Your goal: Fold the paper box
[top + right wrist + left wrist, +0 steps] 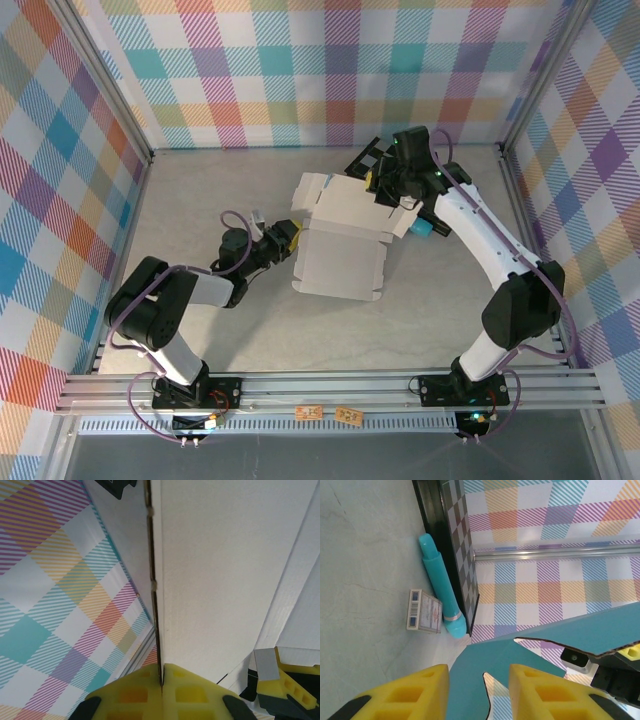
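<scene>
Between the yellow pads (192, 695) of the right gripper (161, 692), which are pressed together, one sees the thin edge of a grey-white panel of the paper box (225, 580); the pinch is at the very rim of this panel, and the panel stands up away from the fingers. At the left gripper (479, 682) the pads (407, 695) stand apart; a teal flap of the box lies across the gap with its face toward the wrist camera, and it is not pinched (if a pad touches it, I cannot tell).

From above, the box (340, 245) sits in the middle of the table (200, 190), inner side up and partly raised at its far end; the left gripper (288, 240) is at its left edge, the right gripper (398, 195) at its far right corner. Further out lie a slim teal tube (440, 585), a small printed packet (425, 611) just beside it, and a checkerboard (462, 555).

I judge the sheet to be very light and thin; it should bend along its creases, but it may also buckle or slide on the table if it is pushed from one side. The better hold seems to be a panel edge near a crease, not the small tabs, which could crumple or tear; the smooth teal face may slip between the pads.
</scene>
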Robot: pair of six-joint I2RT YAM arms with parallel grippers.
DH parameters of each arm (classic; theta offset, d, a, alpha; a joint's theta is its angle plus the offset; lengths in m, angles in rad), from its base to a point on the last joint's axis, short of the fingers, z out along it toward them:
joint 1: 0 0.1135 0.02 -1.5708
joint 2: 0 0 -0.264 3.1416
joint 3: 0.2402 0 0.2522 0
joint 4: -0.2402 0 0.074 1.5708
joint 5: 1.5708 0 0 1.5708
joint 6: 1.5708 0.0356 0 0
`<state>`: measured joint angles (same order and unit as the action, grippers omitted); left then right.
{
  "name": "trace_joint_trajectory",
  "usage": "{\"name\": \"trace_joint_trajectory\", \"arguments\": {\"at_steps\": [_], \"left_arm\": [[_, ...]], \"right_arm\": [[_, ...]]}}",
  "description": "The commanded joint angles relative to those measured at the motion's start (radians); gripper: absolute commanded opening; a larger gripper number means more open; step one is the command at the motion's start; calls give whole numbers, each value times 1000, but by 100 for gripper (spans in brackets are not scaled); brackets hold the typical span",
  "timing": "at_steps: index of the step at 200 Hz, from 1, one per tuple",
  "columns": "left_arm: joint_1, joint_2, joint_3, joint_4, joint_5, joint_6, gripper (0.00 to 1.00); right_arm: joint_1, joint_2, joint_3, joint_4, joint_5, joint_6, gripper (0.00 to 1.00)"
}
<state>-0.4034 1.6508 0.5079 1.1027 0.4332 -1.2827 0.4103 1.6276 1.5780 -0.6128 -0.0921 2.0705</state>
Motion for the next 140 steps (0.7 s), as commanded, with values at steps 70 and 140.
{"name": "trace_joint_trajectory", "arguments": {"at_steps": [70,140], "left_arm": [[-66,-173,159,-525,-21,395,39],[-148,-168,310,-889,-193,613,41]], "right_arm": [[-1,7,33,1,-51,54,0],[31,21,40,1,-60,54,0]]}}
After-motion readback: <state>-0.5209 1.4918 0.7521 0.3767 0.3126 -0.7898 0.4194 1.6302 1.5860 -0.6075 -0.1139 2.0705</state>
